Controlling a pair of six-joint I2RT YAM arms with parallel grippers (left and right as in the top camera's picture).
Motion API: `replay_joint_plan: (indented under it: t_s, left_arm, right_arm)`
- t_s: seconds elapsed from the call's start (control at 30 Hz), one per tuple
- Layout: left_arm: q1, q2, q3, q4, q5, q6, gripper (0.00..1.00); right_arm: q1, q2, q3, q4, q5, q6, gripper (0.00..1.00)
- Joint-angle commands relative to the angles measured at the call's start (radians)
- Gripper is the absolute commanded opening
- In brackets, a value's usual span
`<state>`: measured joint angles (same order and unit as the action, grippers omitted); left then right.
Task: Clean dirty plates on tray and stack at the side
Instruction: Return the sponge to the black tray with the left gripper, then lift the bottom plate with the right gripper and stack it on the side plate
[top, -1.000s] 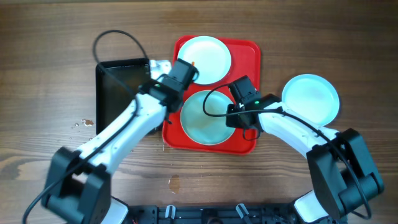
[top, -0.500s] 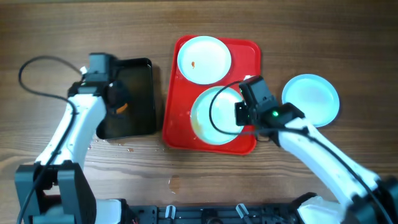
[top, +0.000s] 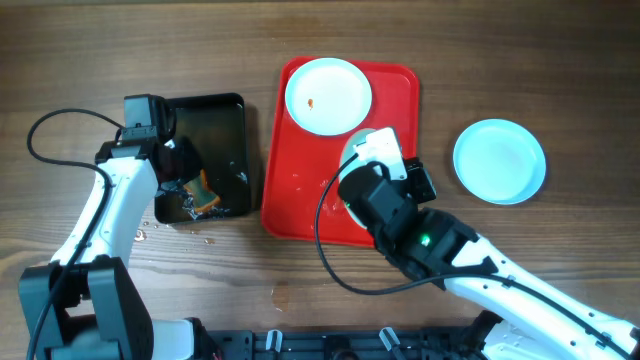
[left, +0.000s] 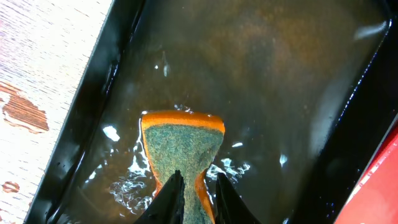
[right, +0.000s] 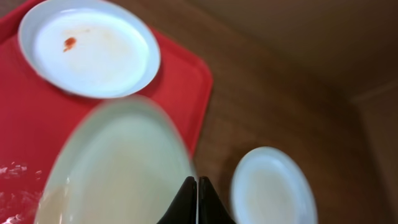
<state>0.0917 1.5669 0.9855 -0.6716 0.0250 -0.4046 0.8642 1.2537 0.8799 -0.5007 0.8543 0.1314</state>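
We count three plates all told. One plate (top: 328, 95) lies flat at the top end of the red tray (top: 290, 200), with a small orange-brown spot left of its middle. A second plate (top: 499, 161) sits by itself on the table (top: 520, 60) at the right of the frame, well apart from the tray, and it looks clean to us. The third plate (right: 118, 168) is in the right hand (right: 197, 198). The fingers are pressed almost together on its rim, holding it over the lower right part of the tray. It's blurry in the wrist view, so we can't tell if it's stained or whether it touches the tray.

There are two trays. The red one is in the middle, and a black tray (top: 215, 110) with water in it sits just to its left.

There's one sponge (left: 183, 146), orange with a green scrubby face, down in that water near the lower end of the black tray. The left hand (left: 198, 196) is just above one end of it, with the fingers a narrow gap apart and the sponge lying loose below them.
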Motion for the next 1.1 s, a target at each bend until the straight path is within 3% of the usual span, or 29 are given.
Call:
replay_joint_plan:
  t_s: [0.0,0.2,0.3,0.37,0.5,0.6,0.8,0.83,1.07]
  left_arm:
    - [0.003,-0.007,-0.005,0.003,0.016,0.013,0.16]
    - [0.003,-0.007,-0.005,0.003,0.016,0.013,0.19]
    - [0.003,-0.007,-0.005,0.002,0.016,0.013,0.22]
    - [0.003,-0.007,-0.005,0.002,0.016,0.013,0.28]
    - [0.002,-0.007,-0.005,0.003,0.016,0.013,0.40]
    - [0.002,-0.007,-0.005,0.002,0.018,0.013,0.47]
    - [0.002,-0.007,-0.005,-0.001,0.053,0.012,0.76]
    - [0.002,-0.007,-0.005,-0.001,0.054,0.012,1.00]
    - [0.002,-0.007,-0.005,-0.001,0.053,0.012,1.00]
  right_arm:
    - [0.019,-0.013,0.000,0.024,0.142,-0.106,0.04]
    - [0.027,-0.013,0.000,0.083,0.177,-0.164,0.04]
    - [0.018,-0.013,0.000,0.030,0.103,-0.036,0.04]
    - [-0.029,-0.012,-0.001,-0.051,-0.049,0.127,0.14]
    - [-0.225,0.016,-0.005,-0.132,-0.351,0.266,0.33]
    - [-0.398,0.044,-0.005,-0.142,-0.566,0.259,0.37]
    - [-0.690,0.140,-0.005,-0.147,-0.966,0.132,0.39]
    - [-0.725,0.169,-0.005,-0.149,-1.039,0.088,0.39]
    - [-0.783,0.359,-0.005,-0.169,-1.228,-0.002,0.35]
